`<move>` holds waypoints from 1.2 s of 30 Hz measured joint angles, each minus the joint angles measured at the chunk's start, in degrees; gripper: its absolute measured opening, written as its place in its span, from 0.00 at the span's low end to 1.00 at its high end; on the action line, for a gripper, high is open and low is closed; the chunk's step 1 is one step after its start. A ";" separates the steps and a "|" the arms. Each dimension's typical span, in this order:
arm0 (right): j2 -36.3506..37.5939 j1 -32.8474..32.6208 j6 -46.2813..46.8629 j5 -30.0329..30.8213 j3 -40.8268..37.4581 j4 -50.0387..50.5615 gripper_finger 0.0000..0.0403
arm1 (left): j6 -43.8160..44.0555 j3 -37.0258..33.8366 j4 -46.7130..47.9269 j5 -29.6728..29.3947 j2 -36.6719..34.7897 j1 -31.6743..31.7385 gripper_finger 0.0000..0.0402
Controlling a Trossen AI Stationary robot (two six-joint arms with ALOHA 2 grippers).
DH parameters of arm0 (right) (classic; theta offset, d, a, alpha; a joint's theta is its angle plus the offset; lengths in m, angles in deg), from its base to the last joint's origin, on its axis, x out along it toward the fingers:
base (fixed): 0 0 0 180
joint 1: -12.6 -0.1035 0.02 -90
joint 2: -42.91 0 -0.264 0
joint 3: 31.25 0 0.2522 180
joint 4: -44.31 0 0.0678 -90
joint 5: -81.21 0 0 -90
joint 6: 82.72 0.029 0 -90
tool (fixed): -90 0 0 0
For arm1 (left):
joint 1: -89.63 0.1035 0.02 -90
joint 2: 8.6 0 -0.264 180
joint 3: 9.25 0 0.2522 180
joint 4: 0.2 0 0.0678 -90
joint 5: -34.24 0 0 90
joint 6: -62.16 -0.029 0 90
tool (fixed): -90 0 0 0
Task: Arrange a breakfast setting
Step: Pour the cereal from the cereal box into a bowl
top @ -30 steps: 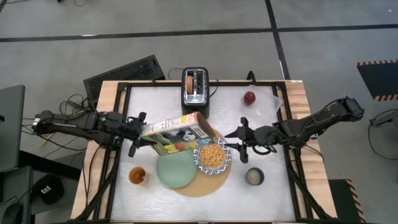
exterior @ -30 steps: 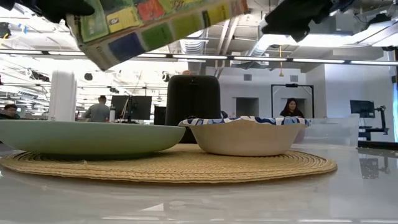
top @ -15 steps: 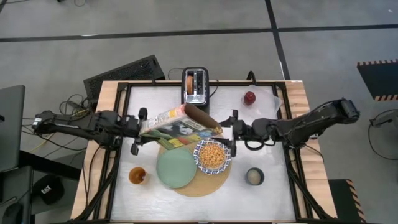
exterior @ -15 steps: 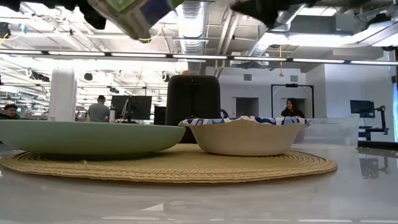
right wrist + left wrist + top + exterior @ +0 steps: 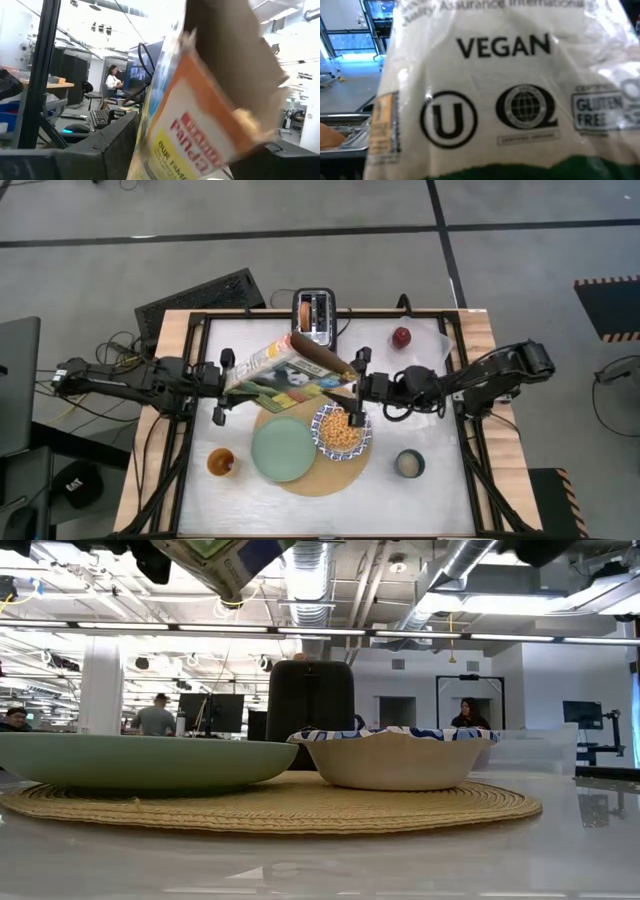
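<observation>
- White worktop under you: the bowl (image 5: 342, 431), full of cereal, sits on the round mat (image 5: 322, 475) beside the plate (image 5: 282, 450), toward the front edge.
- Your left gripper (image 5: 221, 388) holds the cereal box (image 5: 285, 376) above them; pouring looks done.
- Your right gripper (image 5: 359, 387) is at the box's open end; whether it grips, I cannot tell.
- Next: set the box aside upright.

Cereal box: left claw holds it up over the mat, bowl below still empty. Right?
Not quite. The left claw does hold the cereal box above the mat, but the high view shows the bowl already filled with cereal.
</observation>
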 joint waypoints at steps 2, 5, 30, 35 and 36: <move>-1.54 0.46 -0.17 -1.39 2.08 0.34 0.70 | -0.06 0.00 -0.32 -0.04 0.04 0.00 0.39; -3.44 0.99 -1.45 -1.65 4.36 0.19 0.61 | -0.14 0.00 -0.41 -0.04 0.30 0.00 0.39; -5.15 3.56 -6.02 0.36 20.37 26.24 0.16 | 8.26 0.00 19.07 -7.62 -8.72 0.02 0.73; -5.15 5.02 -6.04 1.53 25.86 34.30 0.16 | 11.52 0.00 25.19 -13.42 -11.05 0.02 0.73; -5.11 5.21 -6.04 2.19 26.89 35.34 0.16 | 12.19 0.02 26.08 -14.77 -11.30 0.02 0.73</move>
